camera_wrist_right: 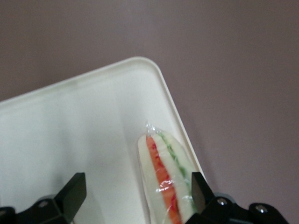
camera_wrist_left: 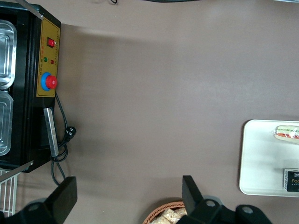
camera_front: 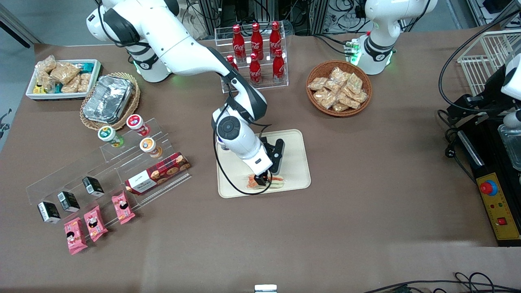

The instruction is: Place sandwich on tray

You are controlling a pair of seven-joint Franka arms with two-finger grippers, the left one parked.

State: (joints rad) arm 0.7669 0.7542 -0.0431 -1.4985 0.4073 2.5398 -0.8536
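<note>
one sandwich (camera_wrist_right: 166, 182) beneath spread gripper (camera_wrist_right: 135, 198)

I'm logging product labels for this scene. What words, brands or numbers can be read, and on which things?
"Coca-Cola": white script on the red bottles in the clear rack.
"Foo...": cut-off word on a dark label over the tray, in the left wrist view.
Cookie box, cups, pink packets: print too small to read.
Sandwich: no label visible. The gripper, open, is at it.

Glossy white arm casing with black joint bands, a looping black cable (wrist-side), black gripper (camera_front: 263, 179) fingers
</note>
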